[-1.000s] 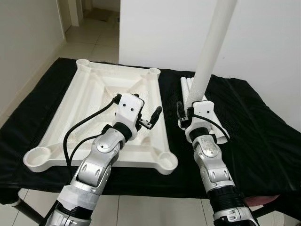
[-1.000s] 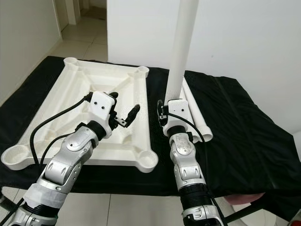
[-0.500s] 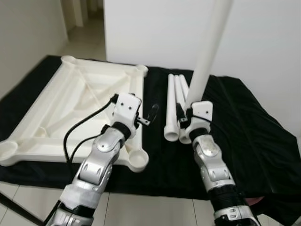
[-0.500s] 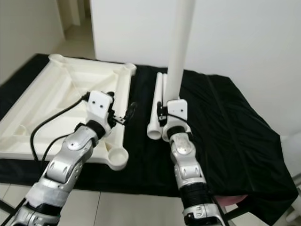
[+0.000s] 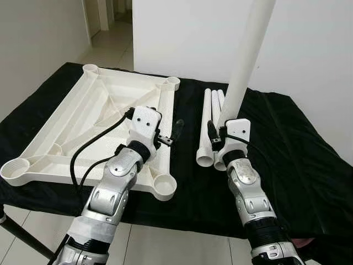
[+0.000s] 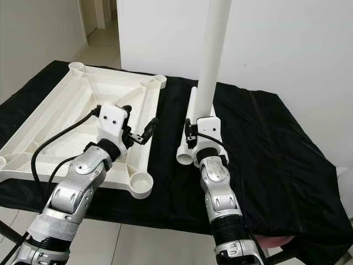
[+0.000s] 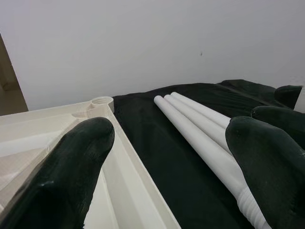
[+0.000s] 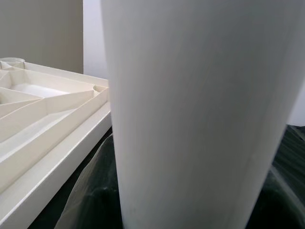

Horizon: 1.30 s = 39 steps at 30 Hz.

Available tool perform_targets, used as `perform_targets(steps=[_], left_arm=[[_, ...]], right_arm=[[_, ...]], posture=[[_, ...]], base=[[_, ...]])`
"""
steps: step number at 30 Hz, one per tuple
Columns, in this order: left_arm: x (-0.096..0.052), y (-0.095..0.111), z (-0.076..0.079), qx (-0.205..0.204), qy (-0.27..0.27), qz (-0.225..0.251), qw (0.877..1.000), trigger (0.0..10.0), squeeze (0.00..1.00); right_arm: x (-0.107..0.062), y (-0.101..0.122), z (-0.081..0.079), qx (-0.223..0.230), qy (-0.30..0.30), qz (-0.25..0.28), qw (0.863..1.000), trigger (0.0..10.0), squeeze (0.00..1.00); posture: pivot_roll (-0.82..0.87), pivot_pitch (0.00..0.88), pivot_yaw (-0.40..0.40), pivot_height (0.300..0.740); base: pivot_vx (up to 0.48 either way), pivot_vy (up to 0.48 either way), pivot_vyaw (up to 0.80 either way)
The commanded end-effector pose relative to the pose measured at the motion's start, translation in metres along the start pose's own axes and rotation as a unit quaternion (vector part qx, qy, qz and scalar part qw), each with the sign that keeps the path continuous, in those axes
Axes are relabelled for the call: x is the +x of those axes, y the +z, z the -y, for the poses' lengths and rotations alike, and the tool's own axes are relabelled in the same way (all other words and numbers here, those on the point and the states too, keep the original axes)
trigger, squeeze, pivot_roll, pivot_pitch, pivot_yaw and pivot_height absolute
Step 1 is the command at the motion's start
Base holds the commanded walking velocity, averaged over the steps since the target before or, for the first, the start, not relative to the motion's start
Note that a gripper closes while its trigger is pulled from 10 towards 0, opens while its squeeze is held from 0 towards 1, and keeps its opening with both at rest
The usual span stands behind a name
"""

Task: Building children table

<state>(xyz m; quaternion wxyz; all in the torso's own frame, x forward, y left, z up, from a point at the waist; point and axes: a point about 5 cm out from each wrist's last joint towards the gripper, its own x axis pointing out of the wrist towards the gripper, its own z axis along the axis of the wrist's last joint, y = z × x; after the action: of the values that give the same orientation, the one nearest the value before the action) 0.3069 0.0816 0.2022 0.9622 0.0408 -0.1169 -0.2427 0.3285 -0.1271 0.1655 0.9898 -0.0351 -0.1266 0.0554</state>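
Observation:
The white table top [image 5: 94, 118] lies upside down on a black cloth, ribs and corner sockets facing up. My left gripper [image 5: 168, 132] hovers open over its right rim, nothing between the fingers [image 7: 71, 167]. Just right of it, my right gripper [image 5: 222, 134] is shut on the lower end of a white table leg [image 5: 245, 61], which stands nearly upright and reaches past the picture's top. Three more white legs [image 5: 208, 121] lie side by side on the cloth between the table top and the held leg. The nearest corner socket [image 5: 164, 187] is below my left gripper.
The black cloth [image 5: 298, 160] covers a low platform and spreads wide to the right. A white wall [image 5: 309, 49] stands behind it. A doorway and tiled floor [image 5: 113, 38] are at the far left. The platform's front edge runs just below my arms.
The whole picture has shifted as the camera moved. Both arms keep much the same pose; the right gripper still holds the leg upright and the left stays open.

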Motion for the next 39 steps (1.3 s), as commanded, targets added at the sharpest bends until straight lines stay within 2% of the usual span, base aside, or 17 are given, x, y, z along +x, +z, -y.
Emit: perform_targets(steps=[1, 5, 13, 25, 31, 35, 39], left_arm=[[0.002, 0.001, 0.000, -0.005, 0.002, -0.002, 1.000, 10.0, 0.00], [0.001, 0.000, -0.001, -0.010, 0.005, -0.010, 1.000, 10.0, 0.00], [-0.002, -0.001, -0.003, -0.011, 0.008, -0.013, 1.000, 10.0, 0.00], [-0.004, -0.003, 0.004, 0.005, -0.011, -0.016, 1.000, 10.0, 0.00], [-0.008, -0.008, 0.017, 0.012, -0.068, -0.033, 0.997, 10.0, 0.00], [-0.022, -0.026, 0.044, 0.019, -0.190, -0.086, 0.978, 10.0, 0.00], [-0.027, -0.032, 0.048, 0.021, -0.213, -0.105, 0.971, 10.0, 0.00]], right_arm=[[0.001, 0.003, 0.002, -0.003, -0.002, 0.009, 1.000, 10.0, 0.00], [0.000, 0.003, 0.000, -0.003, 0.002, 0.008, 1.000, 10.0, 0.00], [-0.001, 0.002, 0.000, -0.004, 0.004, 0.007, 1.000, 10.0, 0.00], [-0.002, 0.001, -0.001, -0.003, 0.004, 0.005, 1.000, 10.0, 0.00], [-0.003, 0.000, 0.000, -0.004, 0.005, 0.003, 1.000, 10.0, 0.00], [-0.002, -0.001, 0.002, -0.008, 0.006, 0.002, 1.000, 10.0, 0.00], [-0.002, 0.000, 0.002, -0.011, 0.006, 0.002, 1.000, 10.0, 0.00]], posture=[[0.02, 0.000, -0.089, 0.740], [0.02, 0.000, -0.091, 0.740], [0.02, 0.000, -0.091, 0.740], [0.02, 0.000, -0.086, 0.740], [0.02, 0.000, -0.089, 0.740], [0.02, 0.000, -0.090, 0.740], [0.02, 0.000, -0.090, 0.740]], base=[[0.000, 0.000, 0.00], [0.000, 0.000, 0.00], [0.000, 0.408, 0.00], [0.000, 0.000, 0.00], [0.000, 0.000, 0.00], [0.000, 0.000, 0.00], [0.000, 0.000, 0.00]])
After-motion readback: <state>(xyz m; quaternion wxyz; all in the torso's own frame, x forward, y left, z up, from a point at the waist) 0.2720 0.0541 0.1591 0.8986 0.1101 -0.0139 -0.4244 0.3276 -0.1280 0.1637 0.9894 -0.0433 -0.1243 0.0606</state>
